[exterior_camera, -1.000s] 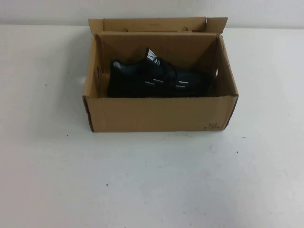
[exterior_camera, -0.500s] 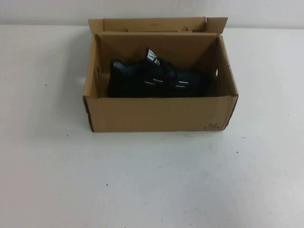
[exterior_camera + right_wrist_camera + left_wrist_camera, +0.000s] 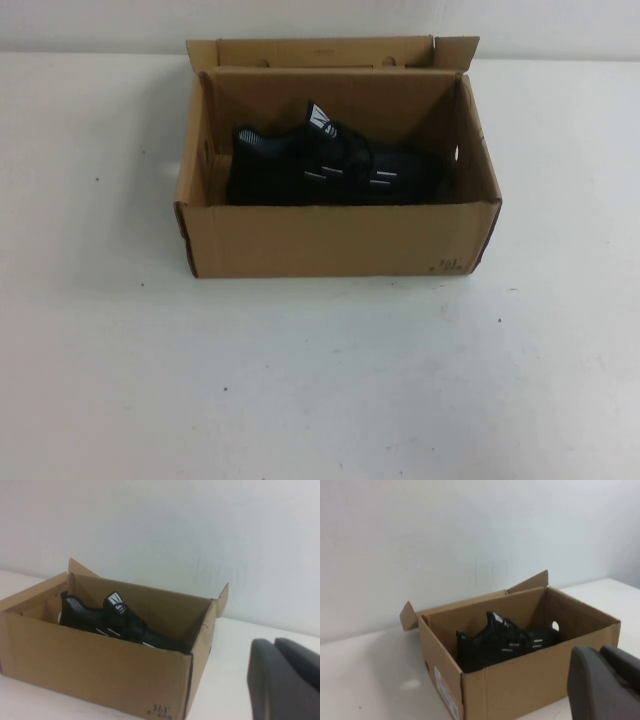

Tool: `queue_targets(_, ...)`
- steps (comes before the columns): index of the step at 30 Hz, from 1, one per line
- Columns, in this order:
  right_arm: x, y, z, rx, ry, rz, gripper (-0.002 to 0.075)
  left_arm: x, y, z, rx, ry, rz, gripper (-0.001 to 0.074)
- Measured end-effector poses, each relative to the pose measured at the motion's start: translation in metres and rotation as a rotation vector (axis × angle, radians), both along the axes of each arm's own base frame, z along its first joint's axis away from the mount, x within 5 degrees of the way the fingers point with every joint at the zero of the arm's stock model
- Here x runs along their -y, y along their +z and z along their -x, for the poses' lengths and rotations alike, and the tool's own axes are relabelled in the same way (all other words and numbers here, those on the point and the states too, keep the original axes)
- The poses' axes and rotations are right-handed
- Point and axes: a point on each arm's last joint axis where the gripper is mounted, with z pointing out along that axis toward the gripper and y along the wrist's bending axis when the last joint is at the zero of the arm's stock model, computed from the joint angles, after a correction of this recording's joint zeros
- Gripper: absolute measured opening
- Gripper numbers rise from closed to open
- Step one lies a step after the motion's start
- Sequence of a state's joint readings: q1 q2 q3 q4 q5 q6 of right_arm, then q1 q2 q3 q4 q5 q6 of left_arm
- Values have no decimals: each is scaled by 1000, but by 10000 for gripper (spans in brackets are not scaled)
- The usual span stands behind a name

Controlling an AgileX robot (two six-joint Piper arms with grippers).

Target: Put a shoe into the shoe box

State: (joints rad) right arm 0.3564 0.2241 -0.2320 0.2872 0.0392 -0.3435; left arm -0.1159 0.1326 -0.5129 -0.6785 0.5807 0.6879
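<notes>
Lying inside the open box (image 3: pixel 330 238), the shoe (image 3: pixel 325 165) rests on its sole, lengthwise along the box, which stands toward the table's (image 3: pixel 320 380) far edge with its lid flap folded back. The left gripper (image 3: pixel 605 682) and right gripper (image 3: pixel 285 677), both with fingers together and holding nothing, sit back from the box near the table's near corners, outside the high view.

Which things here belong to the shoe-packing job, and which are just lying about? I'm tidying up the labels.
Job:
the shoe, lying inside the box
the shoe box, lid open
left gripper and right gripper, both shut, drawn back from the box

Lying about:
only the white table
</notes>
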Motion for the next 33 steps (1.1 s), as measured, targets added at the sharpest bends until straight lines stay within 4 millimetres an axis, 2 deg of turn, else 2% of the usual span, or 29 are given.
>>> queue_targets(7, 0, 0, 0, -1, 0, 0, -17, -4, 1, 23, 135, 11, -35, -1)
queue_targets(11, 0, 0, 0, -1, 0, 0, -17, -9, -10, 14, 169, 91, -68, -1)
queue_targets(15, 0, 0, 0, -1, 0, 0, -17, -16, -33, -4, 160, 194, -33, -1)
queue_targets(21, 0, 0, 0, -1, 0, 0, -17, -24, -66, -19, 61, 292, -30, -1)
queue_targets(28, 0, 0, 0, 1, 0, 0, -17, -27, -121, -31, -99, 341, -21, -1)
queue_targets(33, 0, 0, 0, 1, 0, 0, -17, -27, -149, -33, -211, 342, -52, -1)
